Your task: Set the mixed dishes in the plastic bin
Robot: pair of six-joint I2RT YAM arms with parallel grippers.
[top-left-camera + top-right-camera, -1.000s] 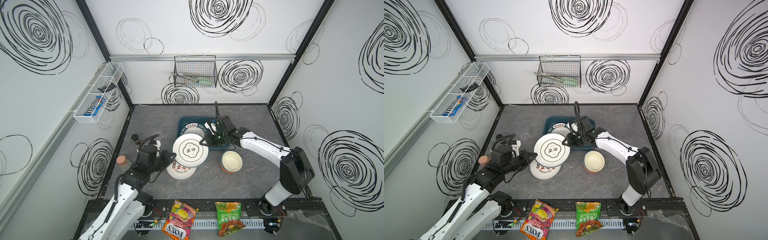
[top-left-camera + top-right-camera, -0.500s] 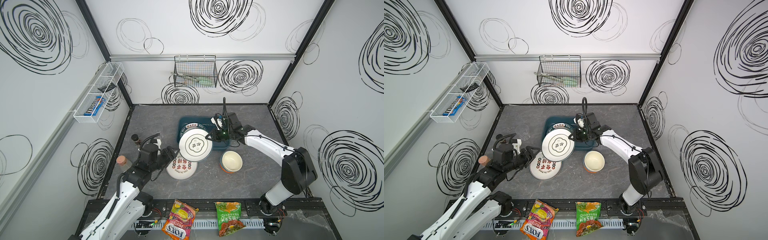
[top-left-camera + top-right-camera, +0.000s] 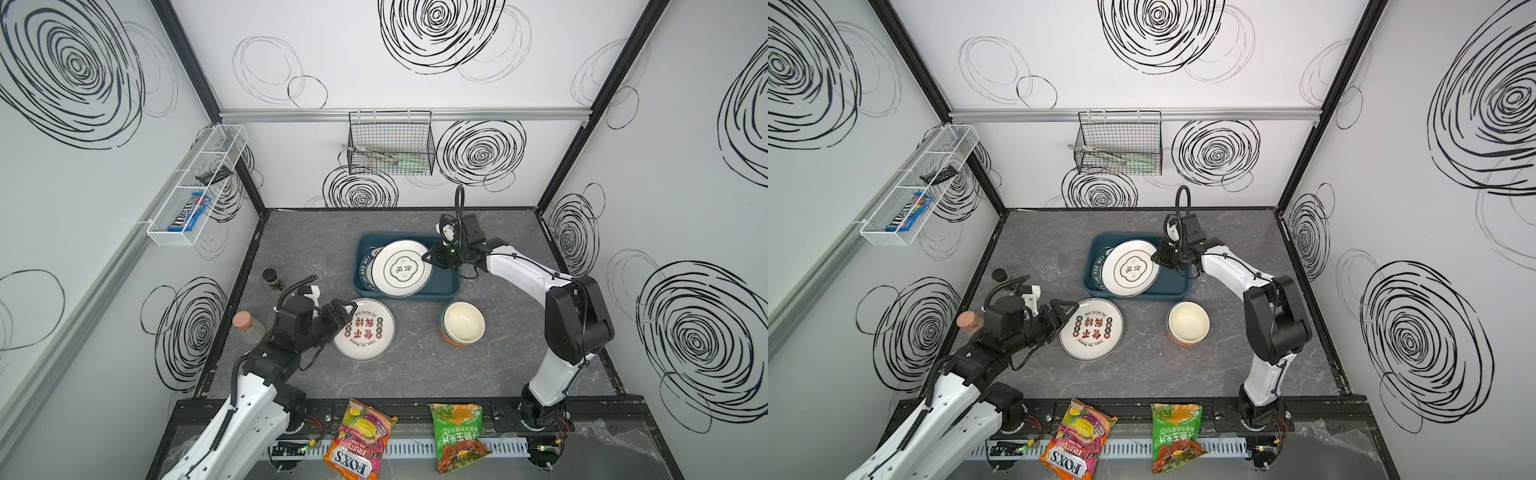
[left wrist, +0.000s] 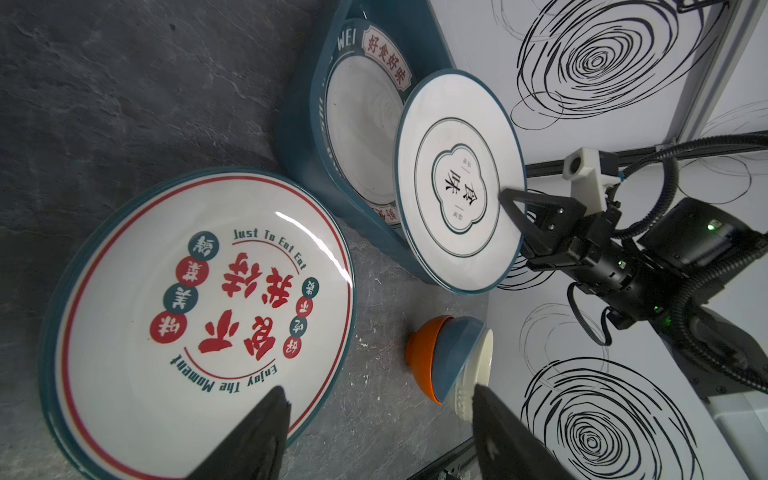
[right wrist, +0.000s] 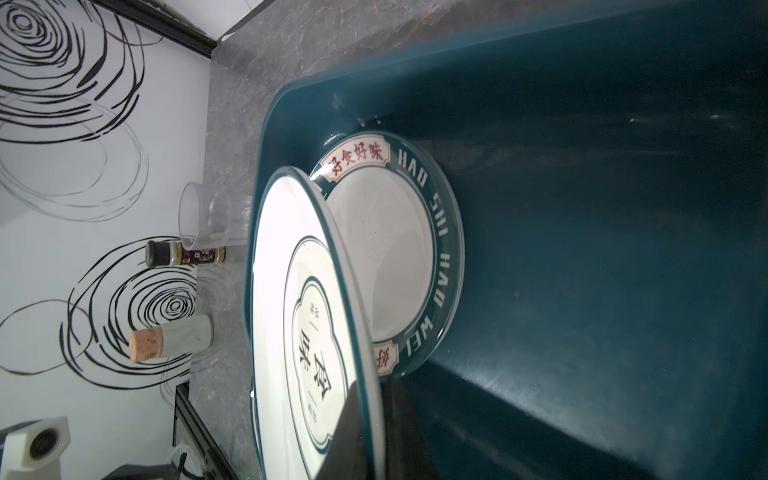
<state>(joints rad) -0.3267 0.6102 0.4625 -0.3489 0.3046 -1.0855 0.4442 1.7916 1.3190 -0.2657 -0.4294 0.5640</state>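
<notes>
- On the grey stone-look tabletop, the job stands part done: two plates are at the bin and the other dishes are outside it.
- Dark teal rectangular plastic bin: centre-rear of the table, low-walled. A white round plate with teal lettered rim lies flat on its floor at the left end.
- White round plate with a quatrefoil mark: tilted over the bin and overlapping the lettered plate, its near edge at the bin's front wall. Whether it rests on anything cannot be told.
- White round plate with red and green characters: flat on the table just in front of the bin, outside it.
- Nested stack of cream, blue and orange bowls: on the table near the bin's front right corner, outside it.
- Clear faceted cup: left of the bin. Second clear cup: just beside the bin's right wall. Both are outside it.
- Right gripper: clenched on the right rim of the quatrefoil plate.
- Left gripper: jaws spread and empty, above the left edge of the red-character plate.
- Handling, as judged: the plates look like glazed ceramic, so stiff, fairly heavy, slick, and liable to chip if dropped on the plate beneath. The rim is the only purchase. A one-edge pinch lets a plate sag, so it should be brought low before release. The cups look light and slippery and are best gripped across the wall at the mouth.
</notes>
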